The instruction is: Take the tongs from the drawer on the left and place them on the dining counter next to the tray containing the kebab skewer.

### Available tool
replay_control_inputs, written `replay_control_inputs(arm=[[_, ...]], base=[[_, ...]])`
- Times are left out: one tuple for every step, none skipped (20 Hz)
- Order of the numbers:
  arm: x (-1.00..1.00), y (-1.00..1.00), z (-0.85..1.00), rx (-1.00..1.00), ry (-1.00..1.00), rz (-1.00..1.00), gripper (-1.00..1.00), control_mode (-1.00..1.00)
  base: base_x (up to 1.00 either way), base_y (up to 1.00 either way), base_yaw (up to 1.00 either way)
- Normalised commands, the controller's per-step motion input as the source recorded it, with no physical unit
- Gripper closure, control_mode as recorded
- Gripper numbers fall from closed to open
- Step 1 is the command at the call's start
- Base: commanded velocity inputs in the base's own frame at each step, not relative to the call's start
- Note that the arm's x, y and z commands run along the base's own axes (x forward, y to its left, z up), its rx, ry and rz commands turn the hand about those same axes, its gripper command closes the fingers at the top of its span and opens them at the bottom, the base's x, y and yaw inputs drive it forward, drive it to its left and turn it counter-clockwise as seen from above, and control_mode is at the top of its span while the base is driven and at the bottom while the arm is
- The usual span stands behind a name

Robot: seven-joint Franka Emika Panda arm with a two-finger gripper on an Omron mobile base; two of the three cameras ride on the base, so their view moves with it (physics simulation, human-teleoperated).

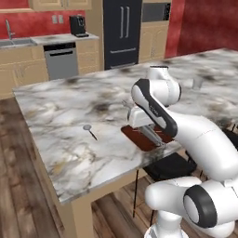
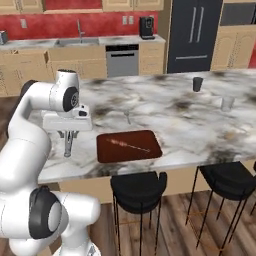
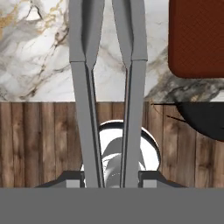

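Gripping the slim grey metal tongs [image 3: 109, 87] between both fingers, tool [image 2: 68, 150] closed on them, seen hanging over the near edge of the white-grey marble dining counter [image 1: 69, 121]. Held upright in the right base view, tongs pointing down toward the counter surface, whether touching it not clear. Positioned just beside the dark reddish-brown shallow tray [image 2: 129, 146], at that tray's left side in the right base view. Tray resting near the counter's near edge, carrying a thin kebab skewer [image 2: 130, 145] laid across its middle. In the hand view, two tong arms running parallel, tray corner at upper right, counter edge crossing behind. Small round-headed spoon with dark handle [image 1: 89, 130] lying on the counter, well apart from the tray.
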Motion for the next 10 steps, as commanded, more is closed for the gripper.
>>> replay_control_inputs(arm=[[0.00, 0.00, 0.00, 0.00, 0.00, 0.00, 1.00, 1.00], [0.00, 0.00, 0.00, 0.00, 0.00, 0.00, 1.00, 1.00], [0.00, 0.00, 0.00, 0.00, 0.00, 0.00, 1.00, 1.00], [0.00, 0.00, 0.00, 0.00, 0.00, 0.00, 1.00, 1.00], [0.00, 0.00, 0.00, 0.00, 0.00, 0.00, 1.00, 1.00], [0.00, 0.00, 0.00, 0.00, 0.00, 0.00, 1.00, 1.00], [0.00, 0.00, 0.00, 0.00, 0.00, 0.00, 1.00, 1.00], [0.00, 0.00, 0.00, 0.00, 0.00, 0.00, 1.00, 1.00], [0.00, 0.00, 0.00, 0.00, 0.00, 0.00, 1.00, 1.00], [0.00, 0.00, 0.00, 0.00, 0.00, 0.00, 1.00, 1.00]], base=[[0.83, -0.16, 0.16], [0.69, -0.16, 0.17], [0.54, -0.19, 0.18], [0.32, -0.07, 0.15], [0.34, -0.06, 0.15], [0.34, -0.01, 0.14], [0.33, 0.00, 0.13], [0.26, 0.00, 0.13], [0.22, 0.00, 0.12], [0.15, 0.00, 0.10]])
